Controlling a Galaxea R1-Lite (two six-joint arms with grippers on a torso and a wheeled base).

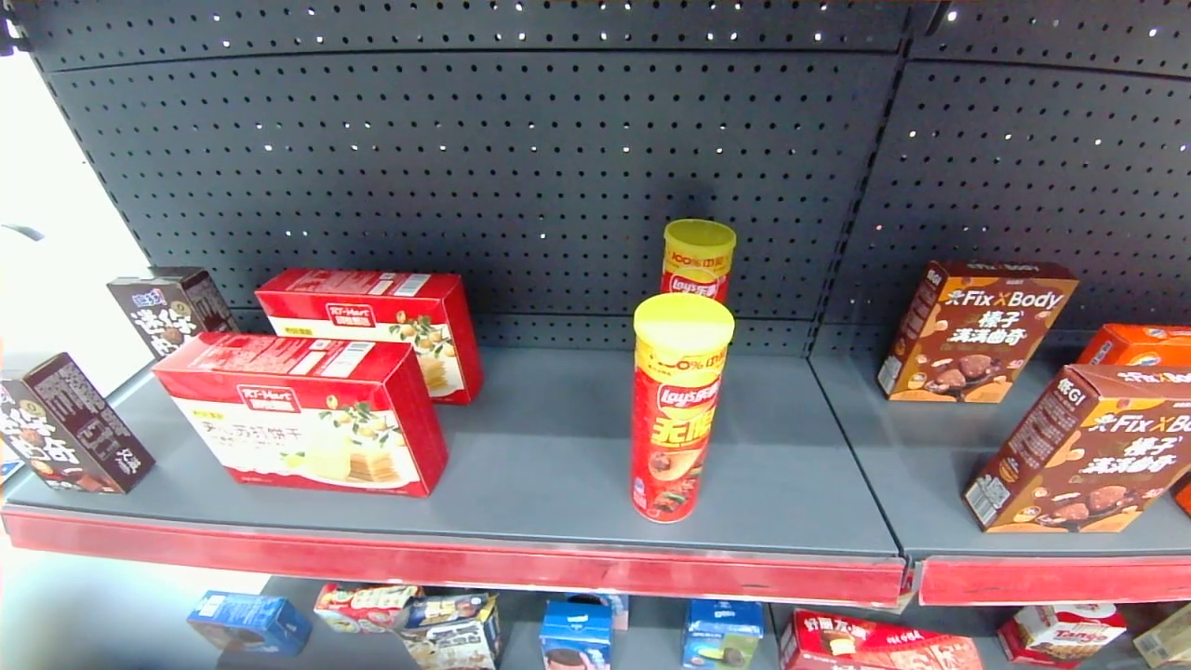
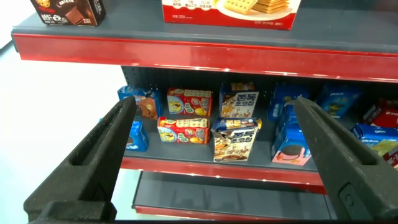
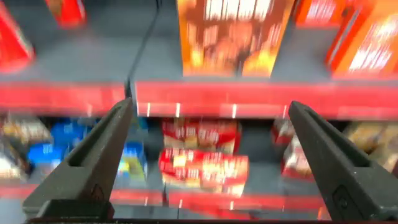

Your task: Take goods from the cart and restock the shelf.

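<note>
Head view: the grey shelf (image 1: 558, 484) stands partly stocked. Two red biscuit boxes (image 1: 302, 414) sit one behind the other on its left half. Two yellow-lidded chip cans are upright right of centre, the front can (image 1: 677, 423) near the red lip and the rear can (image 1: 698, 261) against the pegboard. Bare board lies between boxes and cans, and between the cans and the divider, so I judge there is room for more goods and the restocking is unfinished.

My left gripper (image 2: 214, 106) is spread wide with nothing between its fingers. It hangs below the shelf's red edge (image 2: 205, 53), facing the lower tier of small snack boxes (image 2: 236, 134). My right gripper (image 3: 210, 107) is likewise wide apart and empty, in front of the neighbouring bay, under a brown cookie box (image 3: 233, 34). With both pincers empty, I reckon the next item has yet to be fetched from the cart.

Dark chocolate boxes (image 1: 70, 428) flank the far left. Brown cookie boxes (image 1: 1079, 451) and an orange box (image 1: 1135, 346) fill the right bay. The tall front can would tip easily, so anything placed beside it needs a clear path over the lip.
</note>
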